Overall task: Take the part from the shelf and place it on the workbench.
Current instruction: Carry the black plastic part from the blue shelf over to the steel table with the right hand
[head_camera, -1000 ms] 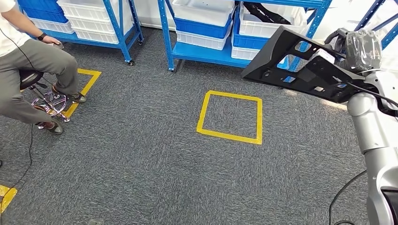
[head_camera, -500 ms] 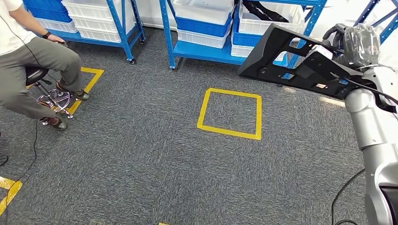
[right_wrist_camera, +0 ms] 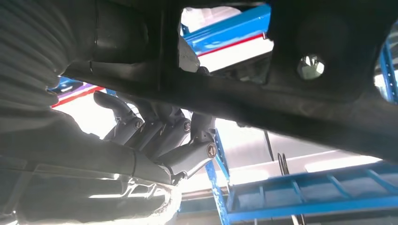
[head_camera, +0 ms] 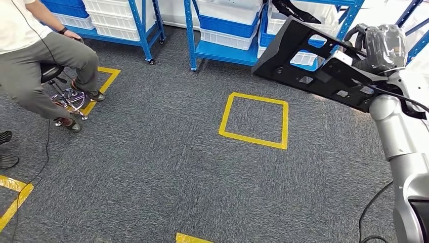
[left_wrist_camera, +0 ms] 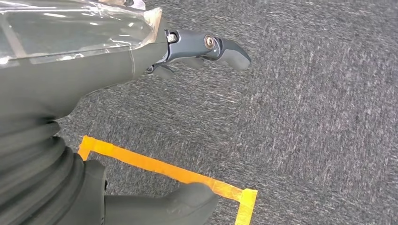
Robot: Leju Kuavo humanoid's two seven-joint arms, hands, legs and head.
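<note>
The part (head_camera: 303, 56) is a large flat black panel with several cut-outs. My right hand (head_camera: 382, 48) grips its right end and holds it in the air, tilted, in front of the blue shelf (head_camera: 227, 53). In the right wrist view the dark fingers (right_wrist_camera: 162, 133) curl around the panel's edge (right_wrist_camera: 291, 93). My left hand (left_wrist_camera: 117, 61) hangs over the carpet with one finger (left_wrist_camera: 220, 47) stretched out and the thumb (left_wrist_camera: 178, 204) apart from it, holding nothing.
Blue shelves carry white and blue bins (head_camera: 230, 23). A yellow tape square (head_camera: 255, 120) marks the grey carpet below the part. A person (head_camera: 35, 55) sits on a stool (head_camera: 66, 96) at the left, by more yellow tape (head_camera: 109, 81). A black cable (head_camera: 372, 212) lies near my right side.
The camera has turned a little left, so shelves, square and person have slid right in the picture. My right hand still holds the panel in about the same pose.
</note>
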